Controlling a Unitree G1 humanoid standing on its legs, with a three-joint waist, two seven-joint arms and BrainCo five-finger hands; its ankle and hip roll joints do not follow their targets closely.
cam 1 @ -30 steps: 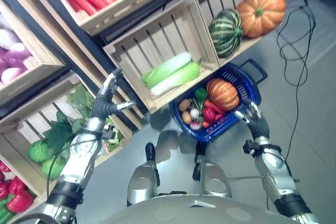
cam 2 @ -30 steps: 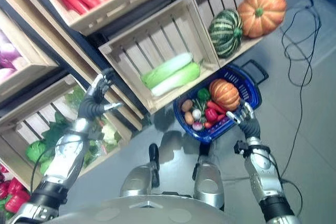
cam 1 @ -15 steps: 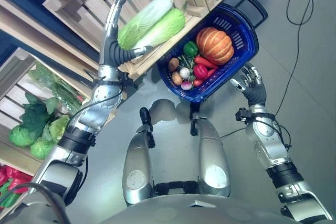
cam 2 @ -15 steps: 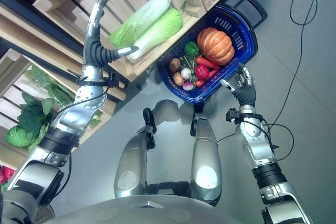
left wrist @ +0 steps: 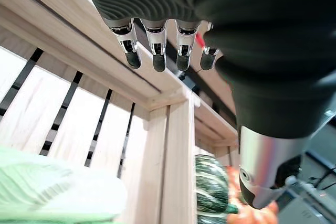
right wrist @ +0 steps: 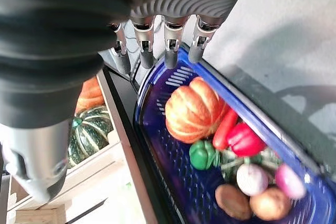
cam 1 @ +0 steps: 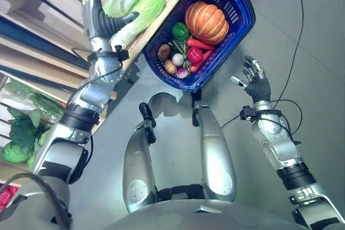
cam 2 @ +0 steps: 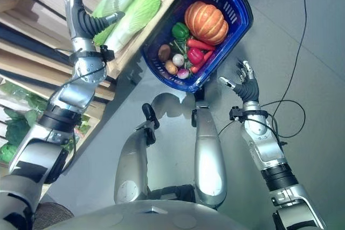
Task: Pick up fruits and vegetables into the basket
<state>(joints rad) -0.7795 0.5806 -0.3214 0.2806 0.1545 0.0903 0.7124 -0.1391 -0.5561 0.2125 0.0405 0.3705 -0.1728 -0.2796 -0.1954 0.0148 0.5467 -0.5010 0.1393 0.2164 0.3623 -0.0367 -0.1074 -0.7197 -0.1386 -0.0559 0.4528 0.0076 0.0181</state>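
The left hand [cam 1: 98,17], fingers straight and holding nothing, reaches beside the cabbages [cam 1: 135,5] in the crate [left wrist: 173,145], probably nearest (right hand [cam 1: 253,82] relaxed by the basket [cam 1: 237,22]).

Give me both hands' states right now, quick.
Left hand: open, fingers straight, raised by the cabbages, holding nothing.
Right hand: open, fingers spread, empty, beside the blue basket.
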